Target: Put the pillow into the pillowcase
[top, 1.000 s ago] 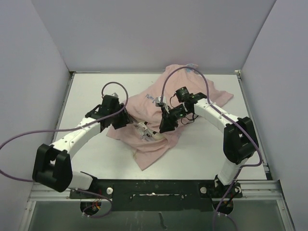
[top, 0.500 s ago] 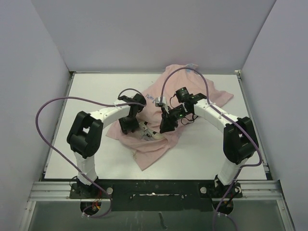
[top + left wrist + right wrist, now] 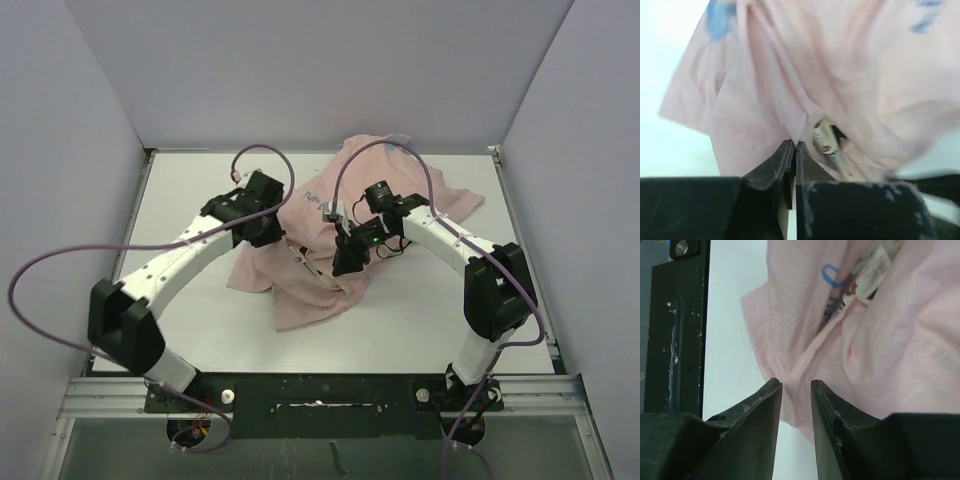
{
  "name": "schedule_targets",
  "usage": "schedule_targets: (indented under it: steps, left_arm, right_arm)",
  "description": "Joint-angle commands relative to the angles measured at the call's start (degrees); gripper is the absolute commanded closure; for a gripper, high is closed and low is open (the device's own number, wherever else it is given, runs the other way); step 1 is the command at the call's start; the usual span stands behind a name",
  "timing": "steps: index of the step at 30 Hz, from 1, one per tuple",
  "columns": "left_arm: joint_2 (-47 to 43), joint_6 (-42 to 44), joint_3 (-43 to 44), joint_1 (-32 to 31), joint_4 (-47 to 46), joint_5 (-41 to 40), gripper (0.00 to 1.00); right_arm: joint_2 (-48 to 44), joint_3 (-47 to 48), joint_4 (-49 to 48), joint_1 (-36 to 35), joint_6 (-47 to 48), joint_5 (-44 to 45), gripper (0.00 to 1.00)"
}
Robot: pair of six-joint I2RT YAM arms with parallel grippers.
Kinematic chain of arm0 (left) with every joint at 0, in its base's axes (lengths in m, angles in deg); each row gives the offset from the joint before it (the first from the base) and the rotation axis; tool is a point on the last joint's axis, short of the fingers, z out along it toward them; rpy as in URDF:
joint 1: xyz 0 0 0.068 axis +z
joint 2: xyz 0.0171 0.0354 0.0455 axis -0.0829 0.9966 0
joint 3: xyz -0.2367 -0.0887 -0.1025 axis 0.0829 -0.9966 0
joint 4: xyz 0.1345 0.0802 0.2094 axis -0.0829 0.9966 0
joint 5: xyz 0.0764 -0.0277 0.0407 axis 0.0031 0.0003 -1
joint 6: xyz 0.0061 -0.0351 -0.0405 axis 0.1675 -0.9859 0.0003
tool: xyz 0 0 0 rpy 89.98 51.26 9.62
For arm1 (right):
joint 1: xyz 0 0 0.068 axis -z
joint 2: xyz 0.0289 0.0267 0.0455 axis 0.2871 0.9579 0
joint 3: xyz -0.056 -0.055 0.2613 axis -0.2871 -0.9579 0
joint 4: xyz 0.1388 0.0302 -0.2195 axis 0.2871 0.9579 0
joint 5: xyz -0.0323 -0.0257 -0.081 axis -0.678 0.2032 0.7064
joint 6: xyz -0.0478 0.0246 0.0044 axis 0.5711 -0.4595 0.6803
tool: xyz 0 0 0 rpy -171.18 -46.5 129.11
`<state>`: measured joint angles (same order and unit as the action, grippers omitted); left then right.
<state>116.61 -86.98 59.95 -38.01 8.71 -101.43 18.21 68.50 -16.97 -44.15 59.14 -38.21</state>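
Note:
The pale pink pillowcase point(image 3: 330, 215) lies rumpled across the middle of the table, faint blue marks showing. The pillow is almost wholly hidden under it. Only a cream strip with its tag point(image 3: 826, 145) peeks out of the folds, and that strip is also in the right wrist view point(image 3: 871, 271). My left gripper point(image 3: 272, 228) is at the pillowcase's left side, and its jaws point(image 3: 794, 146) are shut on a pinch of the pink cloth. My right gripper point(image 3: 345, 260) hovers above the cloth near the centre. Its jaws point(image 3: 796, 386) stand a narrow gap apart with nothing between them.
Grey walls enclose the white table point(image 3: 185, 190) at the back and on both sides. Purple cables point(image 3: 60, 265) loop off both arms. A black rail point(image 3: 320, 390) runs along the near edge by the arm bases.
My left gripper has closed on the pillowcase and drawn the cloth up and left. The cream patch showing at the centre is still in view. The right arm has stayed put.

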Motion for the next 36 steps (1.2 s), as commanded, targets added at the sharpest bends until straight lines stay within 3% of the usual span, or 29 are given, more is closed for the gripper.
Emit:
schedule_targets:
  steps: [1, 3, 8, 13, 17, 24, 36]
  left_arm:
    - [-14.8, 2.4, -2.5, 1.2, -17.6, 10.1, 1.00]
    - [-16.4, -0.5, -4.0, 2.4, -22.6, 15.4, 1.00]
    - [-18.4, -8.8, -9.7, 5.2, -36.0, 22.9, 1.00]
    - [-15.5, -11.3, -8.6, 7.9, -34.9, 26.0, 1.00]
    - [-14.8, -11.8, -8.3, 8.5, -34.8, 27.3, 1.00]
    - [-18.6, -13.0, -11.5, 9.7, -35.8, 27.2, 1.00]
    - [-21.4, -13.6, -13.8, 11.2, -35.6, 27.4, 1.00]
  right_arm:
    - [0.1, 2.7, -2.1, -0.3, -2.5, 3.3, 0.69]
    - [0.7, 3.6, -1.5, -0.2, -2.6, 2.6, 0.69]
    - [-1.4, 5.8, 2.4, 0.0, 1.8, -10.8, 0.62]
    - [-2.0, 11.1, 11.1, -2.3, 12.5, -14.9, 0.44]
    - [-0.1, 12.7, 9.5, -5.9, 17.1, -10.4, 0.40]
    - [4.4, 12.4, -3.2, -7.9, 5.0, 5.3, 0.40]
    - [-0.4, 8.7, -0.8, -8.4, 2.9, 8.9, 0.44]
